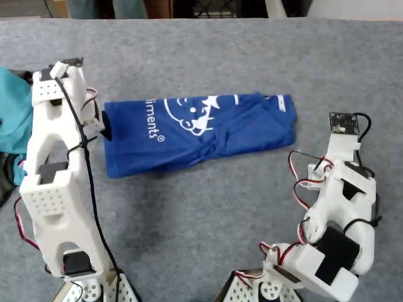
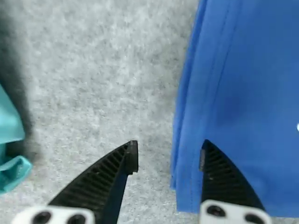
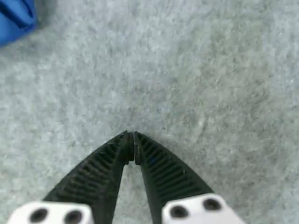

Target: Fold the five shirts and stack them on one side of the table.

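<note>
One blue shirt (image 1: 198, 132) lies roughly folded in a long strip across the worktop (image 1: 189, 239), and a teal shirt (image 1: 14, 119) sits bunched at the left edge, partly hidden by the left arm (image 1: 56, 189). Left gripper (image 2: 168, 156) is part open, straddling the blue shirt's end hem; right gripper (image 3: 134, 147) is clenched on nothing over bare worktop near the shirt's other end.

shirt (image 1: 198, 132) mid table (image 1: 208, 214) | 2nd shirt (image 1: 12, 119) left edge, by L arm (image 1: 56, 189)
</note>
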